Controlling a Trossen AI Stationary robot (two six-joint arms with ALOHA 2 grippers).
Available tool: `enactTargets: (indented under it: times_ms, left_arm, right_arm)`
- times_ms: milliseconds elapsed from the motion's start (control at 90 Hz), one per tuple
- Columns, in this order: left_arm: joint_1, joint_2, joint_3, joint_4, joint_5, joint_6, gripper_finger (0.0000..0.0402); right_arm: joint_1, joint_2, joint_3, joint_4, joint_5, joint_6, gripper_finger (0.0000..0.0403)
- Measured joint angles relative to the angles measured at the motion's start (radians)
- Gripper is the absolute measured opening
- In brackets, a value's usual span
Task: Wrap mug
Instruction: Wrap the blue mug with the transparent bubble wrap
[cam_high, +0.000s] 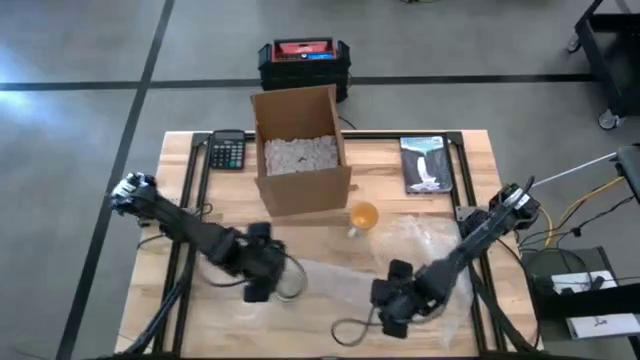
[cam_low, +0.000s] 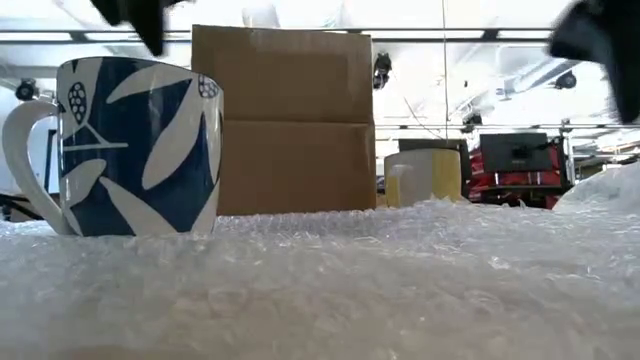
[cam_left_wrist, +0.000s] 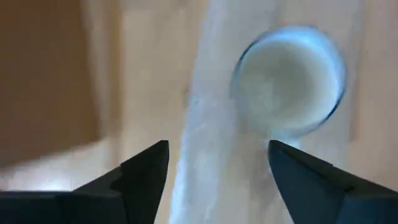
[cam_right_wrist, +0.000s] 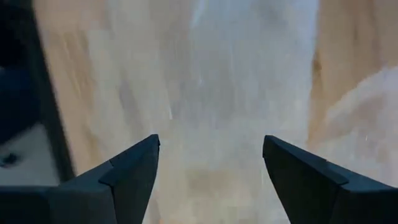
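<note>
Wooden table (cam_high: 190, 300) seen from above, on a grey floor marked with dark lines; bare wood left open toward the left edge, beyond the left gripper (cam_high: 256, 290). In the low view, a room with ceiling rails and dark equipment behind the table.

Cardboard box (cam_high: 300, 150) stood at the table's far side, well beyond both grippers, flaps up, filled with pale packing material. Bubble wrap (cam_high: 330, 275) lay flat across the near middle, stretched between the two grippers; a crumpled heap of it lay just beyond the right gripper (cam_high: 392, 322). Black crate (cam_high: 302, 62) sat on the floor past the box.

Left gripper held low over the left end of the wrap, fingers spread wide in the left wrist view (cam_left_wrist: 214, 174), nothing between them. Mug (cam_left_wrist: 287, 81) sat upright just ahead of those fingers, pale inside, at the wrap's edge; in the low view (cam_low: 125, 145) blue with white leaves, handle turned away from the box, standing on the wrap.

Right gripper hung over the right part of the wrap, fingers likewise spread wide (cam_right_wrist: 211, 177), wrap below and free of them.

Booklet (cam_high: 425, 163) lay far beyond the right gripper; calculator (cam_high: 227, 151) far beyond the left. Yellow cup (cam_high: 364, 215) stood beside the box's near corner, between and beyond both grippers.
</note>
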Motion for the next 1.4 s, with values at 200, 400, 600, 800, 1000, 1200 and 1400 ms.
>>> enactTargets:
  times_ms: [200,400,600,800,1000,1200,1400]
  left_arm:
    - [-0.102,-0.231,-0.374,0.236,-0.015,-0.223,0.0252]
    - [-0.103,-0.336,-0.685,0.659,-0.01,-0.236,0.0216]
    - [-0.103,-0.332,-0.846,0.989,0.006,-0.263,0.0185]
    - [-0.097,-0.257,-0.87,1.12,-0.036,-0.241,0.0155]
    - [-0.085,-0.148,-0.81,1.148,-0.071,-0.196,0.0127]
    - [-0.066,-0.06,-0.734,1.147,-0.077,-0.127,0.0104]
    - [-0.047,0.014,-0.671,1.165,-0.128,-0.067,0.0089]
  right_arm:
    - [0.025,0.081,-0.094,0.057,0.042,-0.01,0.0249]
    - [-0.077,0.1,-0.124,0.264,0.106,-0.217,0.0179]
    - [-0.165,0.04,-0.053,0.252,0.115,-0.457,0.0035]
    - [-0.243,0.006,0.048,0.325,0.186,-0.747,0.0017]
    - [-0.324,0.026,0.079,0.539,0.148,-0.999,0.0004]
    - [-0.378,0.029,0.122,0.659,0.117,-1.214,0.0001]
    - [-0.415,0.037,0.126,0.742,-0.052,-1.178,0.0]
